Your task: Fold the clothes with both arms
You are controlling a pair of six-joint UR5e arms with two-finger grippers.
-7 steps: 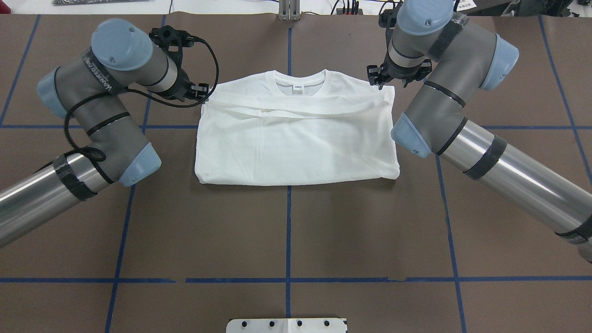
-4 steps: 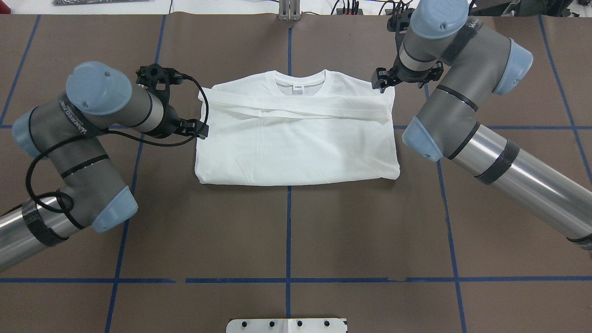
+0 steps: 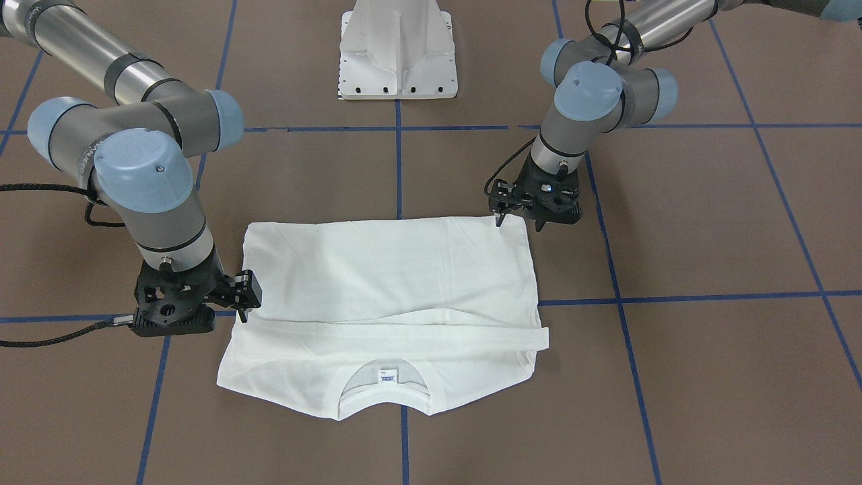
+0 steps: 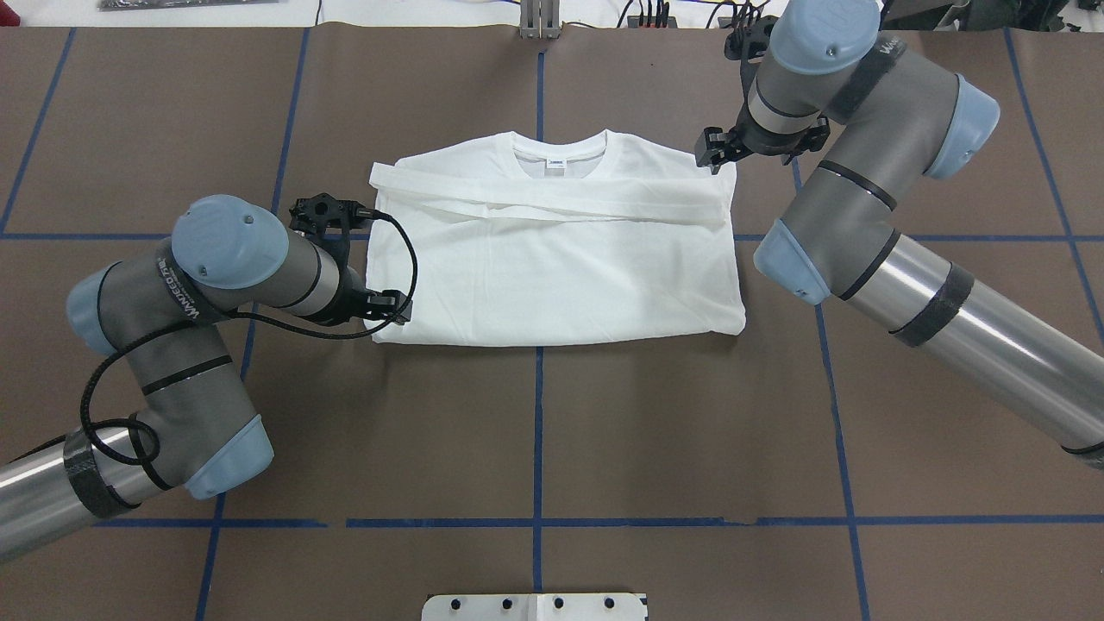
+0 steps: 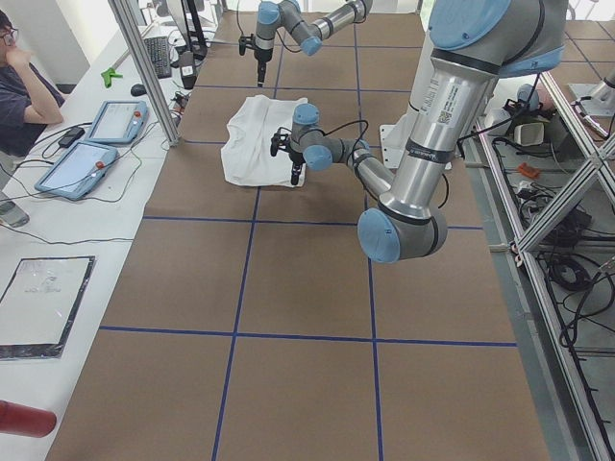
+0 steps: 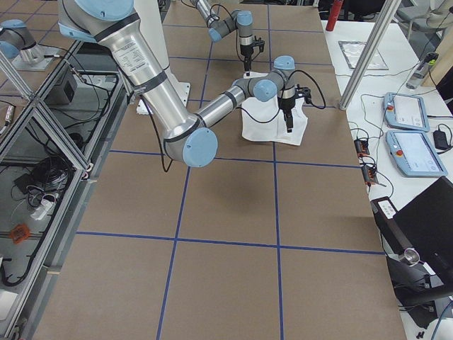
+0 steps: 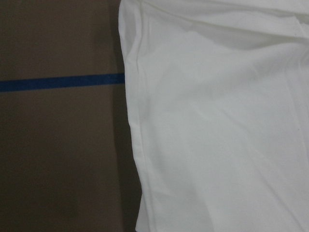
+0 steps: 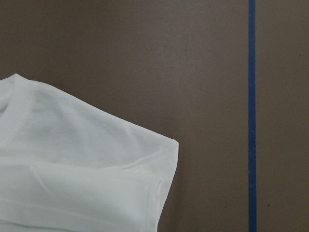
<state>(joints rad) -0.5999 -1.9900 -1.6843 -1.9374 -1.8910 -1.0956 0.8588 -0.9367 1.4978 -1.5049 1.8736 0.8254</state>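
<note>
White T-shirt (image 4: pixel 552 267) flat on brown tabletop (image 4: pixel 690 431), straight out from the pedestal base (image 3: pixel 397 47). Folded edge nearest the base, ribbed collar (image 4: pixel 559 151) and small neck label (image 4: pixel 558 162) farthest. Sleeves (image 4: pixel 552 203) crossed in a band below the collar. No print showing. Left hand (image 3: pixel 517 221) at the base-side corner, fingers spread, gripping nothing. Right hand (image 3: pixel 244 296) by the far shoulder; open, holding nothing.

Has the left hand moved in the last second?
Yes. The left hand slid toward the robot along the shirt's left edge, crossing the blue tape line to the shirt's near corner.
</note>
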